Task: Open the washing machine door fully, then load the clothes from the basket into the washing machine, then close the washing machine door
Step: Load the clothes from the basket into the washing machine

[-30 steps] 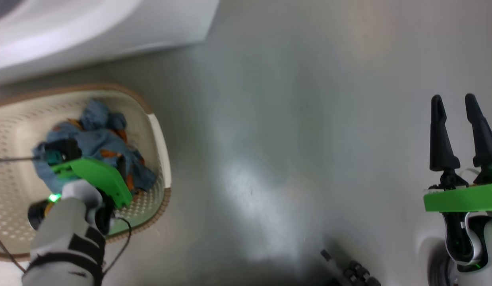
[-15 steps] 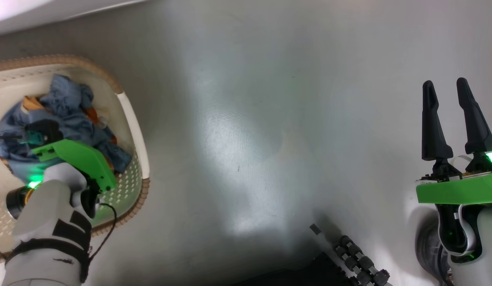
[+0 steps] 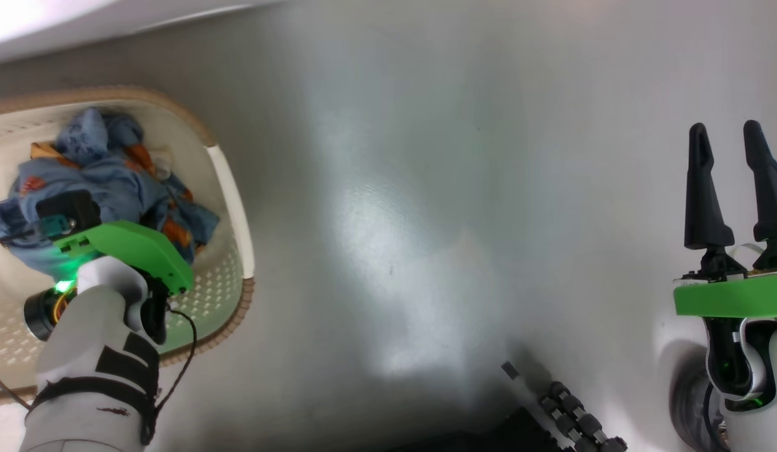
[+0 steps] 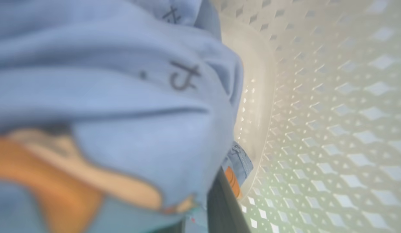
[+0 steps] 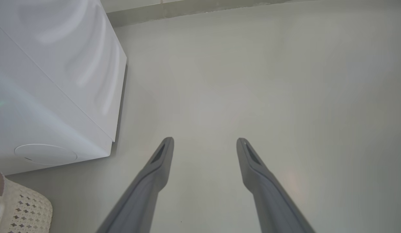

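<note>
The basket (image 3: 231, 188) stands on the floor at the left, with the light blue clothes (image 3: 112, 182) bunched inside it. My left gripper (image 3: 93, 229) reaches down into the basket, shut on the clothes. In the left wrist view the cloth (image 4: 139, 97) presses up close over one dark finger (image 4: 223, 207), beside the perforated basket wall (image 4: 333, 113). My right gripper (image 3: 734, 144) hangs open over bare floor at the right, its fingers (image 5: 161, 158) apart with nothing between them. The white washing machine (image 5: 58, 81) stands behind the basket. Its door is out of view.
Grey floor (image 3: 426, 220) stretches between the basket and my right arm. A dark part of my base (image 3: 570, 420) shows at the bottom edge. A corner of the basket (image 5: 25, 210) lies by the machine's front. A skirting edge (image 5: 187, 8) runs along the far wall.
My left gripper has closed on the clothes inside the basket. The head camera has shifted, so the basket sits differently in the picture. The right gripper has stayed open.
</note>
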{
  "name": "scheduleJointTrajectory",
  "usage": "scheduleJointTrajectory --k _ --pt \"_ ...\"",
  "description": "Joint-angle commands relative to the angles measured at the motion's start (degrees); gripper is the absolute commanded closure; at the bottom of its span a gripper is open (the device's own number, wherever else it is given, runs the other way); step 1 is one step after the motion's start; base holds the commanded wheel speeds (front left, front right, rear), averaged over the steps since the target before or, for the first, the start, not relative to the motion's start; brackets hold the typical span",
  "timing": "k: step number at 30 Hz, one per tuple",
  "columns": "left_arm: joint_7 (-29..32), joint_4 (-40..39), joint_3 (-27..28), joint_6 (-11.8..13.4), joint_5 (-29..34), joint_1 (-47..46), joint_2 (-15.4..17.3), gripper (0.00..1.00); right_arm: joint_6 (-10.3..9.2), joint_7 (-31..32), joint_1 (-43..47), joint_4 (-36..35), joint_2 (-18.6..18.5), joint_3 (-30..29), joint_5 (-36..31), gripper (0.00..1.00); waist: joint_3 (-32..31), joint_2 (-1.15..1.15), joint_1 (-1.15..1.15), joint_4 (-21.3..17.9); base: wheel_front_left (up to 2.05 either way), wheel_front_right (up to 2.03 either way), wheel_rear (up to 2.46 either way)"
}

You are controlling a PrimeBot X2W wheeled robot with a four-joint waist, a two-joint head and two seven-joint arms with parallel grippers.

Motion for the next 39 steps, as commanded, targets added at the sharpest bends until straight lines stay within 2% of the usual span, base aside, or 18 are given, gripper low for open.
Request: scheduleJointTrajectory --k 1,8,13,19,20,29,39 --pt "-1.9 -0.5 1.1 -0.5 -0.5 2.8 1.3 1.0 0.25 -0.5 0.8 -0.8 -0.9 0.4 0.3 0.0 -1.7 0.0 0.0 1.4 0.0 0.0 0.0" --pt "-9.2 -0.4 1.1 -2.3 -1.0 5.7 0.0 1.0 0.25 0.0 1.3 -0.1 -1.1 -1.6 -0.3 0.0 -7.1 0.0 0.0 4.6 0.0 0.0 0.0" --pt "-11.3 -3.4 1.8 -3.3 -1.3 8.5 -0.4 1.0 0.25 0.0 2.0 1.1 -0.5 -4.1 -0.8 0.0 -11.9 0.0 0.0 6.0 0.0 0.0 0.0" --pt "-11.3 -15.7 4.2 -2.4 1.3 15.7 -0.6 1.0 0.25 -0.5 2.8 3.9 -0.1 -5.6 -2.4 0.0 -18.6 0.0 0.0 6.5 0.0 0.0 0.0" --pt "-11.3 -15.7 4.2 -2.4 1.3 15.7 -0.6 1.0 0.25 -0.5 2.8 3.9 -0.1 -5.6 -2.4 0.0 -18.6 0.0 0.0 6.5 0.0 0.0 0.0" --pt "-11.4 -32.0 6.1 -3.0 8.2 28.1 -2.8 1.0 0.25 -0.8 5.7 7.1 0.2 -4.9 -5.7 0.0 -29.8 0.0 0.0 7.0 0.0 0.0 0.0" --pt "-11.4 -42.0 5.7 -4.4 12.4 36.6 -4.2 1.0 0.25 0.2 8.7 7.3 0.0 -2.6 -8.6 0.0 -39.4 0.0 0.0 8.8 0.0 0.0 0.0"
